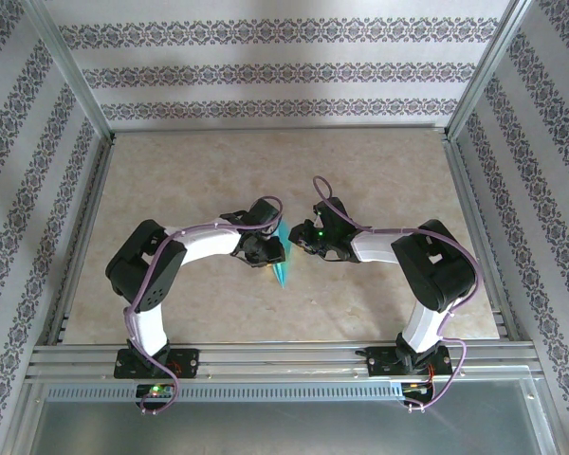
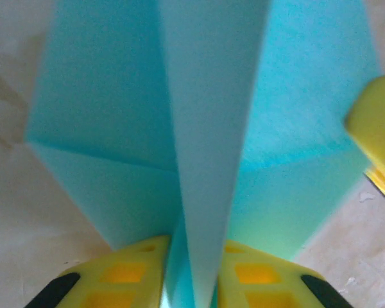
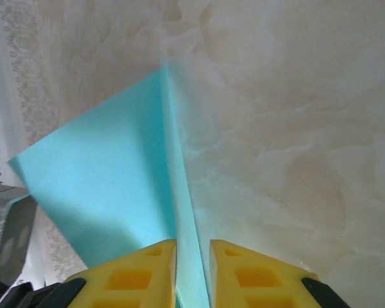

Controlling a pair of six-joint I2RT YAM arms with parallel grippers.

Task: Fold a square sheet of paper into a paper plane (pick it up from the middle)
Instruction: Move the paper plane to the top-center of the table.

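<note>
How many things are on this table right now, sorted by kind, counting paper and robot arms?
Teal paper: 1, the square sheet of paper, folded and creased
Robot arms: 2, the left arm and the right arm
Total: 3

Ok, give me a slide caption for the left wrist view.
Creased teal paper, centre ridge standing between the left gripper's fingers.
</note>
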